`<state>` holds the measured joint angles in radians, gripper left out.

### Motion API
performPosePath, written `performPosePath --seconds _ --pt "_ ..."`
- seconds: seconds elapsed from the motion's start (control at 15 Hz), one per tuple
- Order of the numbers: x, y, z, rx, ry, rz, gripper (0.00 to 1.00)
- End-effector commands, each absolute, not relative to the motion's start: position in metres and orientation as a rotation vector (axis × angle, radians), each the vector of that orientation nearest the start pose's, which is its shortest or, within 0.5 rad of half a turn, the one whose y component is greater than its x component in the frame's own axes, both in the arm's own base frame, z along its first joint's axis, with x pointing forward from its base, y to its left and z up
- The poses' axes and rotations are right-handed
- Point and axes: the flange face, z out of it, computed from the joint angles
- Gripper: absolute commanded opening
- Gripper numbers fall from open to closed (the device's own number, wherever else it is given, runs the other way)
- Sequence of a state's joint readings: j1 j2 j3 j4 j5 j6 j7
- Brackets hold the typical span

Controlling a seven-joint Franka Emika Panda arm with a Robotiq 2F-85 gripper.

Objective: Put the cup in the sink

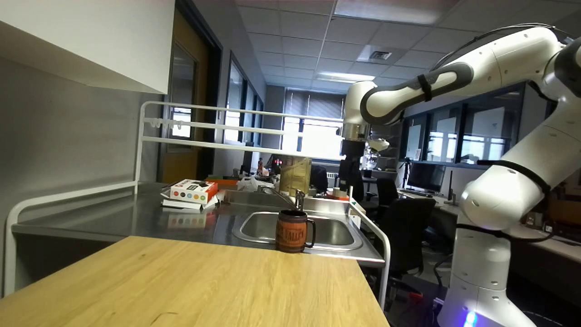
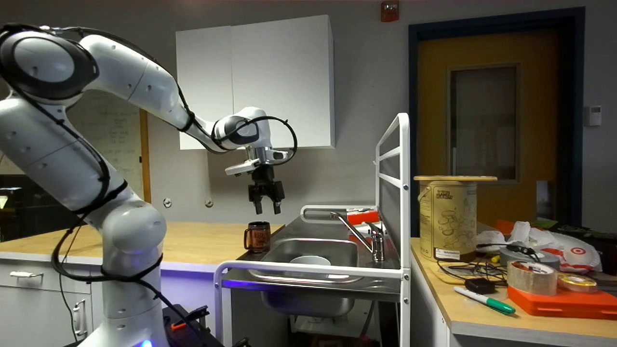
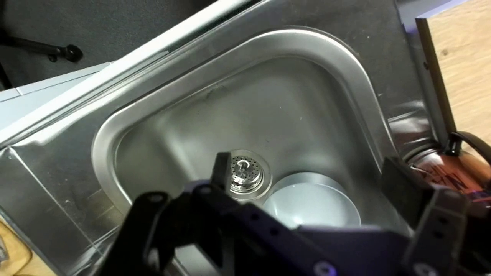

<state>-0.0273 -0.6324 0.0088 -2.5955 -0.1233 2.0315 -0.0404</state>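
The cup is a brown barrel-shaped mug with a black handle. It stands upright at the edge of the wooden table beside the sink; the mug shows in both exterior views [image 1: 291, 232] [image 2: 261, 236] and at the right edge of the wrist view [image 3: 448, 172], partly hidden by a finger. The steel sink [image 2: 337, 248] lies beside it, also in the wrist view [image 3: 268, 99], with a drain strainer and a pale round dish [image 3: 310, 205] inside. My gripper [image 2: 268, 207] is open and empty above the sink; its spread fingers show in the wrist view [image 3: 310, 172].
A faucet [image 2: 377, 243] stands at the sink's back edge. White metal rails [image 2: 313, 270] border the steel counter. A white and red box [image 1: 193, 190] lies on the counter. The wooden table [image 1: 204, 281] adjoins the sink; a white cabinet [image 2: 279, 82] hangs above.
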Motion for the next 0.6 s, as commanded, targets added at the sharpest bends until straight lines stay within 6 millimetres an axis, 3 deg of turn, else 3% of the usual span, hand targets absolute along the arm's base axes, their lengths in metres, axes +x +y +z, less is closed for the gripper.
performPosePath --seconds 0.0,0.2,0.53 --pt "0.403 0.01 0.449 -3.274 -0.183 -0.022 1.0" --pt "0.432 0.032 0.431 -3.275 -0.251 0.045 1.0" --pt "0.472 0.062 0.419 -3.264 -0.338 0.124 1.0"
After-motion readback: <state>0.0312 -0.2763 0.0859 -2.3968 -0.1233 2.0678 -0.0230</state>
